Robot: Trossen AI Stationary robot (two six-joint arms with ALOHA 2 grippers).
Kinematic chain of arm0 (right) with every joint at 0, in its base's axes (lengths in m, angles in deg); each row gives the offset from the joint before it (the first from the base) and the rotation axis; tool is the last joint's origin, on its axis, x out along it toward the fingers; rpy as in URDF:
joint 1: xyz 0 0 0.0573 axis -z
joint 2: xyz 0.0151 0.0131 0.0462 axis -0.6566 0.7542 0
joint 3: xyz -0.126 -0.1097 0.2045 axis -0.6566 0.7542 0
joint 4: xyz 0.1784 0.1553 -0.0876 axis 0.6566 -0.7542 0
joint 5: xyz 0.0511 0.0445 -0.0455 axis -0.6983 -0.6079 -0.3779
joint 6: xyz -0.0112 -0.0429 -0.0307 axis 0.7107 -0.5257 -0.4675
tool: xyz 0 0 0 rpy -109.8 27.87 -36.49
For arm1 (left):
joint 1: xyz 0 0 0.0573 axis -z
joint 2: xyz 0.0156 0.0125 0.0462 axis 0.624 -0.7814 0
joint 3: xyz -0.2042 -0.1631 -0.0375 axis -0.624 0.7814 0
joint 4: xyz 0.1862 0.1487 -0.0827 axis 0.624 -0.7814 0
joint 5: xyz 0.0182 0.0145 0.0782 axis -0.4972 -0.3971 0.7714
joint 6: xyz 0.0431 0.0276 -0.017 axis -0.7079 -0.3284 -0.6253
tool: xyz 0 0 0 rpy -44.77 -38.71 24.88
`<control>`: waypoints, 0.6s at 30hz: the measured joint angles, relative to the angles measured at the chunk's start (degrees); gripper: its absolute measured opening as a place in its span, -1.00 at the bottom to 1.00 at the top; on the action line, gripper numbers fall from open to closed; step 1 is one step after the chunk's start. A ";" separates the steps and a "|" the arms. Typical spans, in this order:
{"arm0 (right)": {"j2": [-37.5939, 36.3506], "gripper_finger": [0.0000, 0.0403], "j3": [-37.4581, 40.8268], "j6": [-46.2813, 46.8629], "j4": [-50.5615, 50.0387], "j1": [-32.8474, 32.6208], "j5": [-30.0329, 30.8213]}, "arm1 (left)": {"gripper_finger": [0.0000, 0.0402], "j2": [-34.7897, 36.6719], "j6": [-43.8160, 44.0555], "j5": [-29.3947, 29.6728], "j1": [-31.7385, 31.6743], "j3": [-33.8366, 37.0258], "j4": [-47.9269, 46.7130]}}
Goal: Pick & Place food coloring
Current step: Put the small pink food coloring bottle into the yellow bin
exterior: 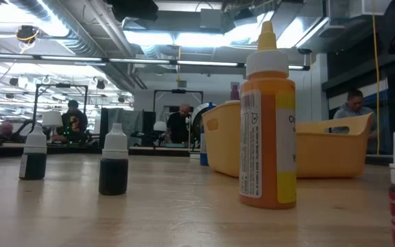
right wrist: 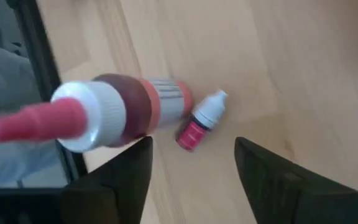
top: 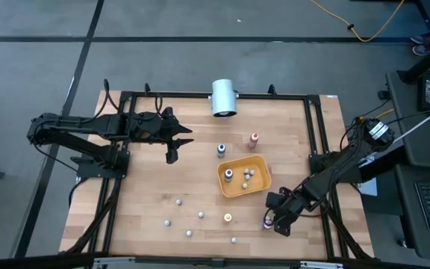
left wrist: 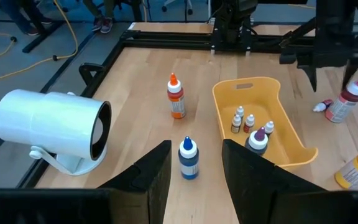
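The food coloring bottles are scattered. Several tiny white-capped ones stand on the near part of the table (top: 189, 233), and some sit in the orange-yellow tray (top: 260, 187). My right gripper (right wrist: 191, 142) is open near the table's right near corner (top: 276, 222). It hovers over a tiny magenta dropper bottle (right wrist: 199, 122) that lies on its side. Beside that stands a larger dark-red bottle with a red tip (right wrist: 114, 115). My left gripper (left wrist: 194, 152) is open and waits left of the table's middle (top: 173, 149). It points toward a blue bottle (left wrist: 188, 158) standing upright.
A white cylinder (top: 223, 97) lies at the far edge. An orange-capped bottle (top: 254, 140) and the blue one (top: 221, 151) stand just beyond the tray. A yellow-orange bottle (exterior: 267, 123) stands near the low camera. Black frame rails (top: 316, 149) border the table. People sit in the room behind.
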 joint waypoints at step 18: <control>8.34 0.17 0.00 2.54 7.03 -0.04 -2.82 | -0.31 0.02 -0.05 0.02 0.00 -0.02 0.00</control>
